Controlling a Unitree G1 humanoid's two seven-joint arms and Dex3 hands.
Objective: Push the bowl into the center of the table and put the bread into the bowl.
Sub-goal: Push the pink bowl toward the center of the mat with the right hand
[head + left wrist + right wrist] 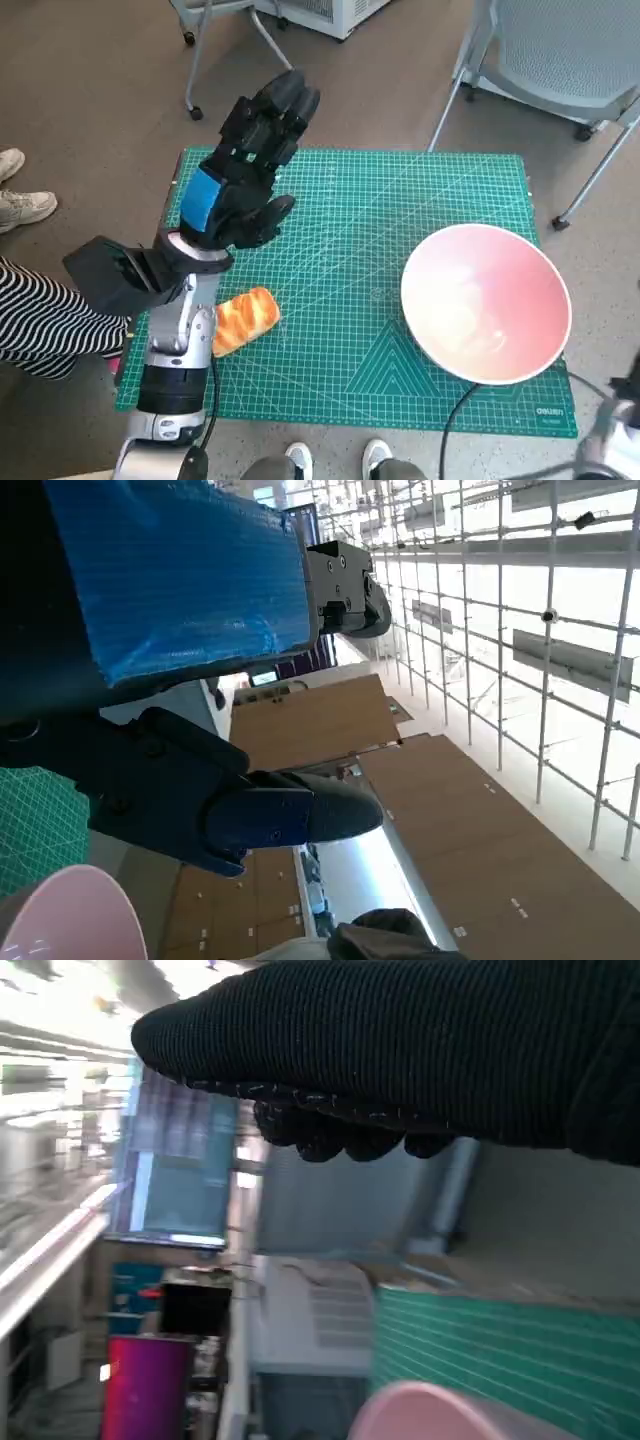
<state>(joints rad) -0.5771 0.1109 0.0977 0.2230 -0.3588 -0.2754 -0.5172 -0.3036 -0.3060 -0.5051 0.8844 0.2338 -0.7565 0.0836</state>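
Observation:
The pink bowl (487, 300) stands on the right side of the green mat (350, 200), close to its front right corner. The bread (245, 318), orange and striped, lies on the mat's left side, partly under my left forearm. My left hand (250, 165) hangs raised over the mat's back left part with its fingers stretched out and nothing in it. The left wrist view shows that hand (180, 680) and a piece of the bowl's rim (70, 920). My right hand (400, 1050) shows only as a gloved band, apart from the bowl's rim (450, 1410); its fingers are mostly hidden.
A grey chair (560, 50) stands behind the table's right corner and a wheeled frame (200, 50) behind its left. A person's striped leg (40, 320) and shoes (20, 200) are at the left. Feet (300, 460) and a black cable (455, 420) lie at the front edge.

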